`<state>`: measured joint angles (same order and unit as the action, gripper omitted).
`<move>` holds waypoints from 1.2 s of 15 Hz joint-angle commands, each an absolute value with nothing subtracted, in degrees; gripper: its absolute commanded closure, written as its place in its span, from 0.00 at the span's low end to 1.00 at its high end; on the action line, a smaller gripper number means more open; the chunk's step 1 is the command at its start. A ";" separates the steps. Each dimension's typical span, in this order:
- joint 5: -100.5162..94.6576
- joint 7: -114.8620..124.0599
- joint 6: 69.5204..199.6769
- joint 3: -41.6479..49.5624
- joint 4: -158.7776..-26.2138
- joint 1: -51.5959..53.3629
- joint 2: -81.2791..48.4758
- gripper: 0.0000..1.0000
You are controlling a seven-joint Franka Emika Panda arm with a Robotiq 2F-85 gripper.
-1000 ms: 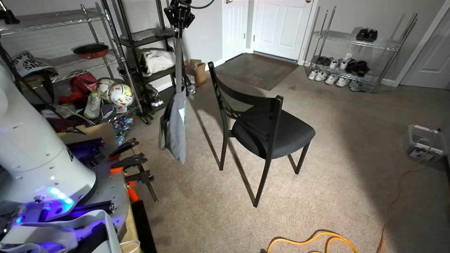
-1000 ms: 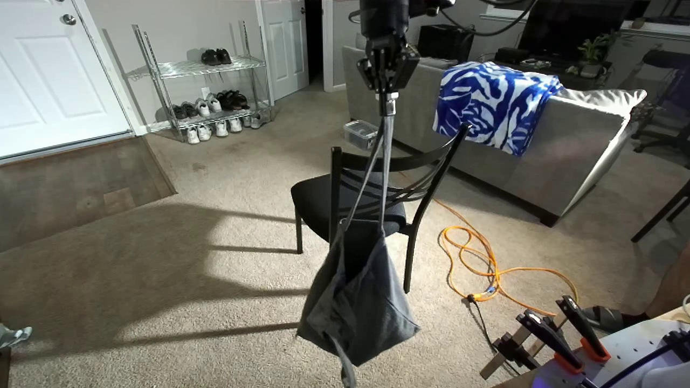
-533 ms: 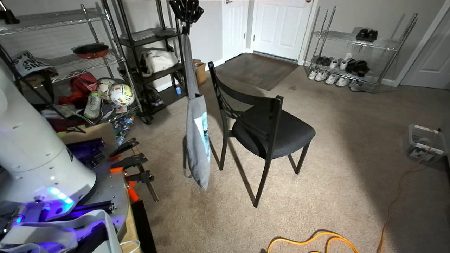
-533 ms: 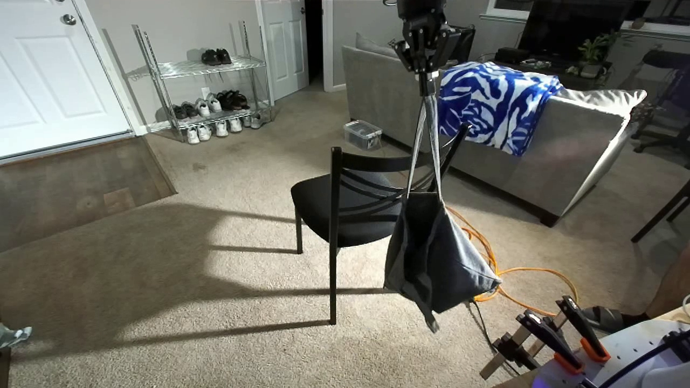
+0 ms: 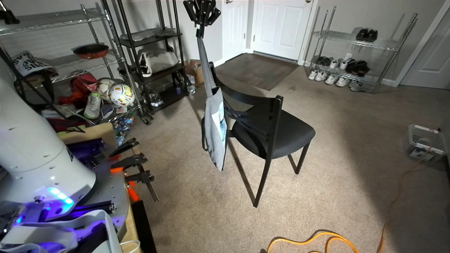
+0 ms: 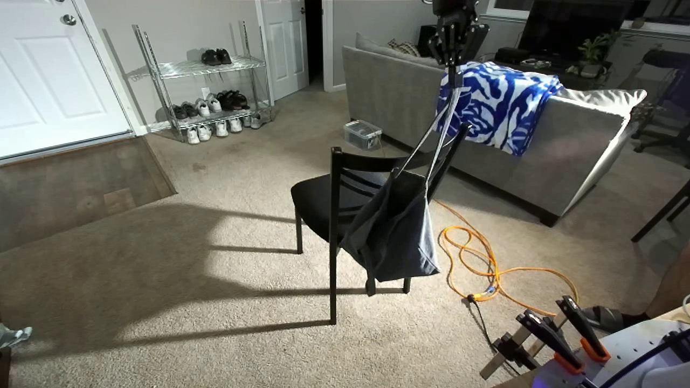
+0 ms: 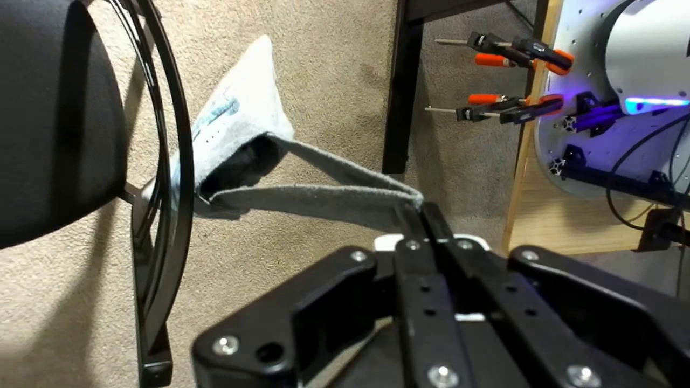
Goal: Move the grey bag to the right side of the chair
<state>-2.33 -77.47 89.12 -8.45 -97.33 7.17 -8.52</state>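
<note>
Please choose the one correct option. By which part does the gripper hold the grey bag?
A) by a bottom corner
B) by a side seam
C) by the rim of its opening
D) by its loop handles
D, because in the wrist view the loop handles of the grey bag run to the gripper and end pinched in it, and in both exterior views the bag's body hangs below.

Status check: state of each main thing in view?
Grey bag, hanging aslant by its handles, mouth open.
Gripper, shut on those handles.
Chair, upright on the carpet.
White door at an exterior view's left edge, shut.
Orange cord, loosely looped on the carpet.
Patterned blanket, draped over the sofa.
Clamps, fixed to the edge of the table.
Robot's base light, lit blue.
</note>
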 commanded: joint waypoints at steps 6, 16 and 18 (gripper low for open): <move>5.58 -79.51 100.84 -4.48 -103.01 1.27 -7.55 0.99; 13.35 -78.60 102.12 2.00 -100.62 -7.61 -12.12 0.99; 14.89 -78.38 101.68 3.01 -99.37 -9.24 -13.22 0.99</move>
<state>11.94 -77.68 101.81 2.17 -101.19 -7.19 -12.01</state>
